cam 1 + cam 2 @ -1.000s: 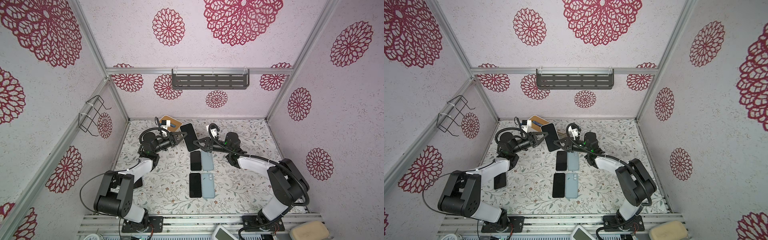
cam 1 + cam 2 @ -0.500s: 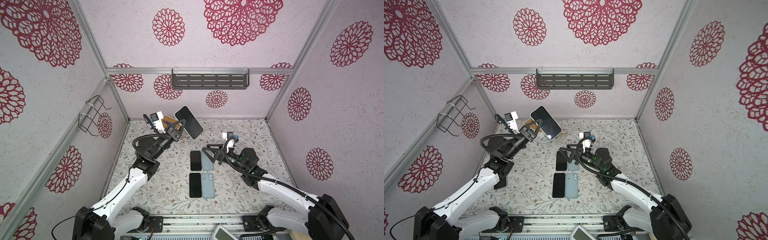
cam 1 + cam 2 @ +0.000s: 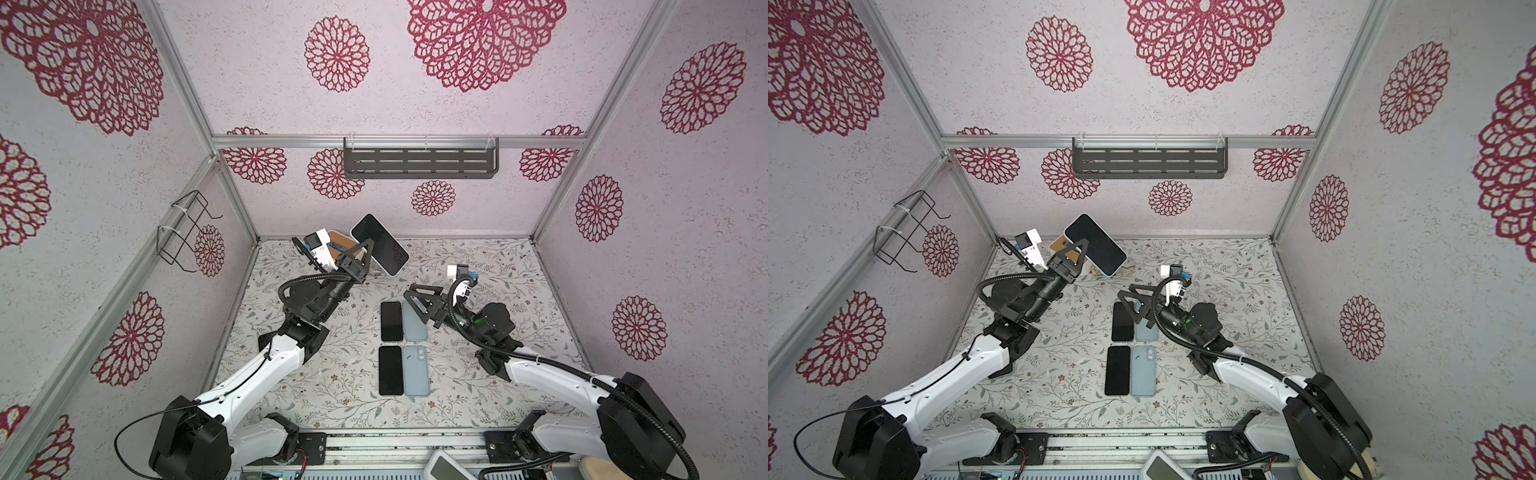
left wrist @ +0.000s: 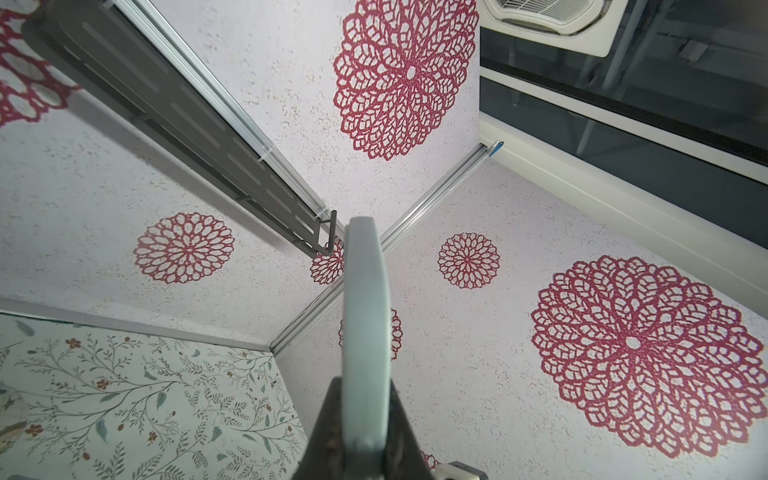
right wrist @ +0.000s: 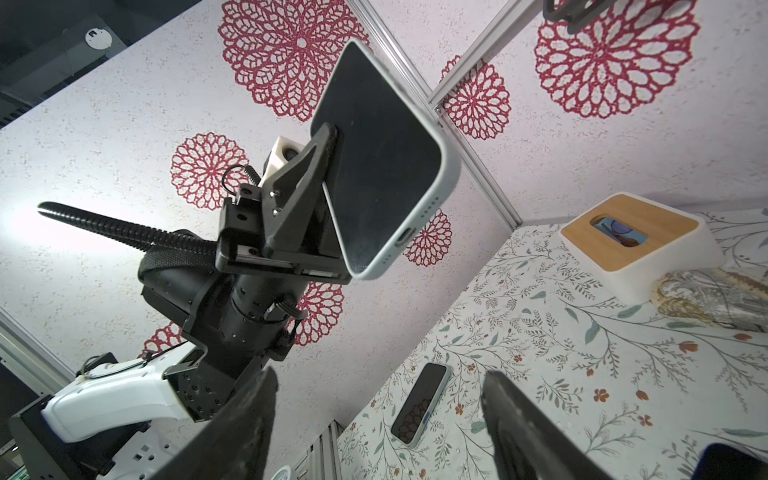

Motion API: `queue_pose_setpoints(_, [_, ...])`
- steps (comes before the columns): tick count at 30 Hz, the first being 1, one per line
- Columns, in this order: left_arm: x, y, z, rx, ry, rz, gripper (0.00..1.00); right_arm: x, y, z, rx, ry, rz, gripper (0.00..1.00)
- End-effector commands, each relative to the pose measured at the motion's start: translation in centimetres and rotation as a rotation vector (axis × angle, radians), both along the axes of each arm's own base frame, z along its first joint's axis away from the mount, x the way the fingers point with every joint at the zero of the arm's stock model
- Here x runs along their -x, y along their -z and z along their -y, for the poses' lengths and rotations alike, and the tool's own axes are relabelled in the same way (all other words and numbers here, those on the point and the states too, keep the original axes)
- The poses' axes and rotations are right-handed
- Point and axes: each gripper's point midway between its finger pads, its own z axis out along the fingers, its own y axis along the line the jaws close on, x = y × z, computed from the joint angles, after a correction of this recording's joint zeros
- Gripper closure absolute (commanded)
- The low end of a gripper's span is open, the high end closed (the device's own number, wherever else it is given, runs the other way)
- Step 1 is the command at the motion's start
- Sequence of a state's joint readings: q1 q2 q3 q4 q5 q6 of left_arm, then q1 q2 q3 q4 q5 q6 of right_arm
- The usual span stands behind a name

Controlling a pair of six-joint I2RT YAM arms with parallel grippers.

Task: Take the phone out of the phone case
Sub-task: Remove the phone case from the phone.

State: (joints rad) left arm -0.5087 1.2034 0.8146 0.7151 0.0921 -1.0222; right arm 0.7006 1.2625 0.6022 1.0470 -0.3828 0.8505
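Pale-blue phone case (image 5: 451, 170), black phone (image 5: 382, 166) inside — tilted

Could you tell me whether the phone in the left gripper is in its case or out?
In its case: the right wrist view shows a pale rim, with port cutouts, wrapping the dark screen of the phone.

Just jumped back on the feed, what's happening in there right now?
The left gripper is shut on a phone in a pale case, holding it tilted in the air above the back of the table. The right gripper hangs open and empty over the dark phones and pale blue pieces laid in pairs mid-table. The held phone is not yet out of its case.
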Motion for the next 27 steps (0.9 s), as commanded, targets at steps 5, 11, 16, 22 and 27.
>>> queue_pose_setpoints(5, [1.3, -2.1, -0.1, 0.137, 0.034, 0.075, 1.0, 0.5, -4.5, -0.6, -0.168, -0.083, 0.076, 0.27])
queue_pose_setpoints(11, [1.4, -1.3, 0.4, 0.145, 0.043, 0.056, 1.0, 0.6, -5.5, -1.1, -0.214, -0.128, 0.093, 0.38])
queue_pose_setpoints(16, [1.5, -1.2, 0.8, 0.151, 0.053, 0.054, 1.0, 0.3, -5.3, -1.7, -0.225, -0.151, 0.077, 0.59])
queue_pose_setpoints(22, [1.3, -1.0, 0.9, 0.157, 0.052, 0.042, 1.0, 0.2, -5.3, -1.8, -0.246, -0.166, 0.066, 0.86])
queue_pose_setpoints(27, [1.1, -0.8, 1.1, 0.174, 0.062, 0.016, 1.0, 0.0, -5.0, -2.1, -0.222, -0.166, 0.061, 1.0])
